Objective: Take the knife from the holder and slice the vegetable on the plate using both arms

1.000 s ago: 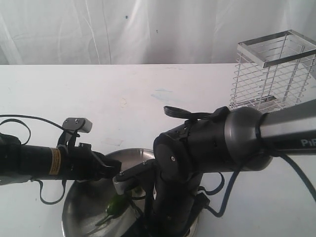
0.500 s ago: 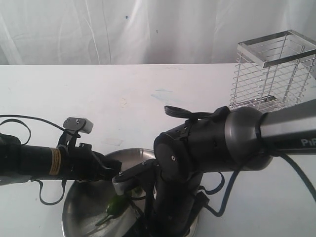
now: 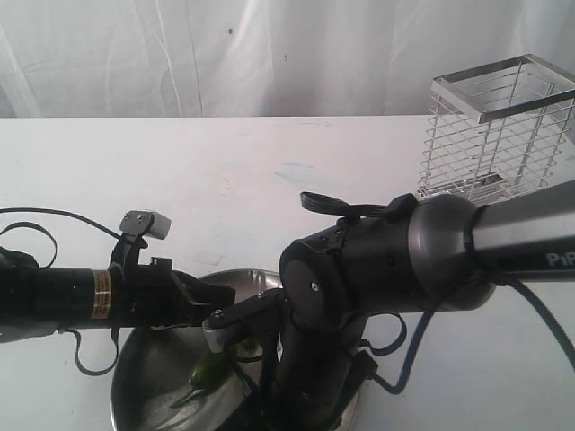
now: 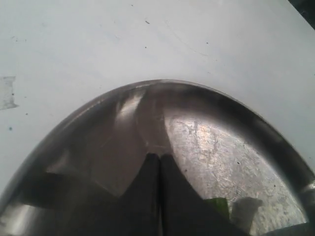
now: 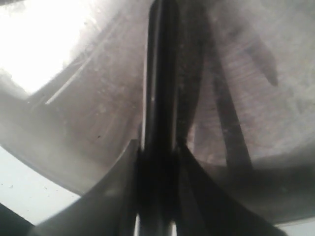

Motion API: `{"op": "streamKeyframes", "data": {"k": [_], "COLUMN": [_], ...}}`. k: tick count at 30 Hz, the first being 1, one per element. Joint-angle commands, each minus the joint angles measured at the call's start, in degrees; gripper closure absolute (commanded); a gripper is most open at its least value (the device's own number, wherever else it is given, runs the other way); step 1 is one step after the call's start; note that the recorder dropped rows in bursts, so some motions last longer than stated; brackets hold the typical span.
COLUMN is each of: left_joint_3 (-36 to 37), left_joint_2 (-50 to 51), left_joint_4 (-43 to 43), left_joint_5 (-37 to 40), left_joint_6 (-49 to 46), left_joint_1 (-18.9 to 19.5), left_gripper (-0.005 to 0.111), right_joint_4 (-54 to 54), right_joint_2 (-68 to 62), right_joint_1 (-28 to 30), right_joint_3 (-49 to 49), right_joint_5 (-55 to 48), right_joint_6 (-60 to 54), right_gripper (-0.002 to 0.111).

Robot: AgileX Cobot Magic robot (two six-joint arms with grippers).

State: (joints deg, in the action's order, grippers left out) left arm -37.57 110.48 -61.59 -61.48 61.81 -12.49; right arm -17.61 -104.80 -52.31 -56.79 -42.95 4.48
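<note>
The round steel plate (image 3: 144, 359) lies at the near edge, with the green vegetable (image 3: 208, 370) resting in it. My left gripper (image 3: 226, 293) reaches in from the left and hovers shut and empty over the plate's rim (image 4: 157, 83); its closed fingertips (image 4: 158, 156) point across the plate, and a bit of green vegetable (image 4: 219, 206) shows beside them. My right arm (image 3: 377, 260) bends down over the plate and hides most of it. In its wrist view my right gripper (image 5: 158, 147) is shut on the dark knife (image 5: 160, 73), which stretches over the plate (image 5: 88, 113). The wire holder (image 3: 499, 126) stands at the back right.
A white table (image 3: 225, 171) runs back to a white curtain (image 3: 225, 54). Black cables (image 3: 332, 205) loop off both arms near the plate. The plate sits at the table's near edge, partly cut off by the frame.
My left arm has slid a little to the right, bringing its shut gripper further over the plate's rim. The right arm and the vegetable have barely moved.
</note>
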Motion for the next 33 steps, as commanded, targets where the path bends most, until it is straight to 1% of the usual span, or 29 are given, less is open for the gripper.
{"op": "streamKeyframes", "data": {"k": [1, 6, 11, 14, 19, 23, 27, 29, 31, 33], "left_joint_3": [0.3, 0.3, 0.3, 0.5, 0.1, -0.5, -0.5, -0.5, -0.5, -1.0], "left_joint_2": [-0.1, -0.1, -0.1, -0.1, -0.1, -0.1, -0.1, -0.1, -0.1, -0.5], "left_joint_4": [-4.4, -4.9, -11.7, -12.1, -12.1, -12.1, -11.8, -11.3, -10.2, -9.2], "left_joint_5": [3.8, 11.7, 19.5, 20.9, 16.2, 15.6, 15.5, 14.2, 11.1, 5.9], "left_joint_6": [1.3, 4.7, 12.2, 14.8, 14.8, 14.8, 14.8, 14.7, 14.0, 12.7], "left_joint_1": [-0.3, -0.3, -0.3, -0.3, -0.3, -0.3, -0.3, -0.3, -0.3, -0.2], "left_gripper": [0.107, 0.107, 0.107, 0.107, 0.107, 0.107, 0.107, 0.107, 0.107, 0.107], "right_joint_4": [-0.8, -0.8, -0.8, -0.5, -0.5, -0.6, -0.4, -0.4, -0.4, -0.4], "right_joint_2": [0.1, 0.1, 0.1, 0.1, 0.1, 0.1, 0.1, 0.1, 0.1, 0.1], "right_joint_1": [0.4, 0.4, 0.4, 0.4, 0.4, 0.4, 0.4, 0.4, 0.4, 0.4], "right_joint_3": [0.2, 0.2, 0.2, 0.2, 0.2, 0.2, 0.2, 0.2, 0.2, 0.2], "right_joint_5": [-0.5, -0.2, 0.5, 0.6, -5.5, -10.3, -8.2, -5.8, -3.8, -3.1], "right_joint_6": [-0.8, -0.8, -0.2, 0.3, 0.3, 0.3, 0.3, 0.3, 0.3, 0.3], "right_gripper": [0.108, 0.108, 0.108, 0.108, 0.108, 0.108, 0.108, 0.108, 0.108, 0.108]}}
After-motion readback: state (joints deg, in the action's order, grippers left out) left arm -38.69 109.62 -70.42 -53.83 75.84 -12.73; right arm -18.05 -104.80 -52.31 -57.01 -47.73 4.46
